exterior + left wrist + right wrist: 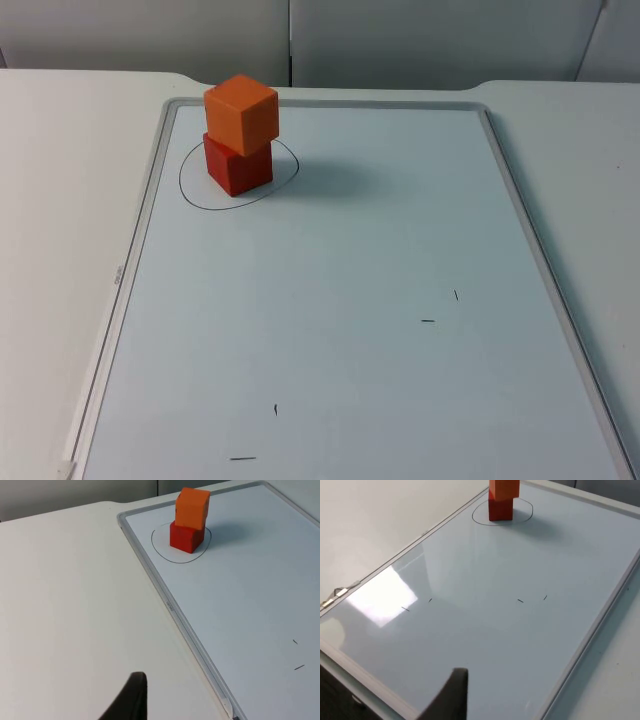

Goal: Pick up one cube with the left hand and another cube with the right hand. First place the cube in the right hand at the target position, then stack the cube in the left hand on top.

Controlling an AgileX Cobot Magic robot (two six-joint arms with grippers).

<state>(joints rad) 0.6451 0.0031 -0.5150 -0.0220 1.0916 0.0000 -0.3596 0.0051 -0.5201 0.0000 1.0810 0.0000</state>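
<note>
where a hand-drawn black circle (238,172) marks the whiteboard (340,330), a red cube (239,164) sits inside it with an orange cube (241,113) stacked on top, slightly turned. both grippers wait apart; their finger state cannot be told.

Each of the 2 grippers hangs above the table, both arms waiting. 1 black fingertip of the left gripper (127,700) shows. 1 black fingertip of the right gripper (451,696) shows too.
</note>
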